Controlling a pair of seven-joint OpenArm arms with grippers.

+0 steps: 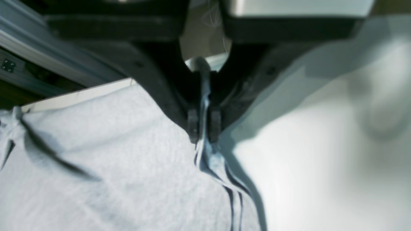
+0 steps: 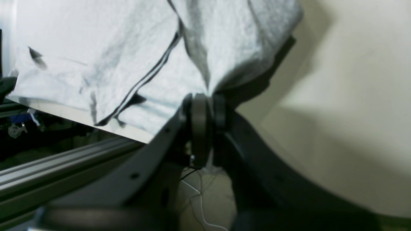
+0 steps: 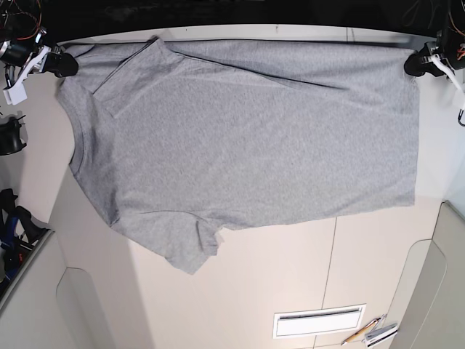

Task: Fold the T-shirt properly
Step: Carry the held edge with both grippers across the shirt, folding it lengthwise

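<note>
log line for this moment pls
stage: shirt spread flat | left gripper: shut on T-shirt hem corner | right gripper: shut on shoulder corner | fold: not begun

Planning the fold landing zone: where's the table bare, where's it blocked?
Bare table lies below the T-shirt, left of the pencils, plus a strip beside the collar. The far edge is crowded: left gripper and right gripper pinch corners there.

The T-shirt is heather grey with short sleeves and a ribbed crew neck, and lies spread flat, plain side up. Its neck points to 9 o'clock and its hem to 3 o'clock. One sleeve reaches toward 7 o'clock; the other, near 11 o'clock, is folded over onto the body. A long crease runs below the 12 o'clock edge.
</note>
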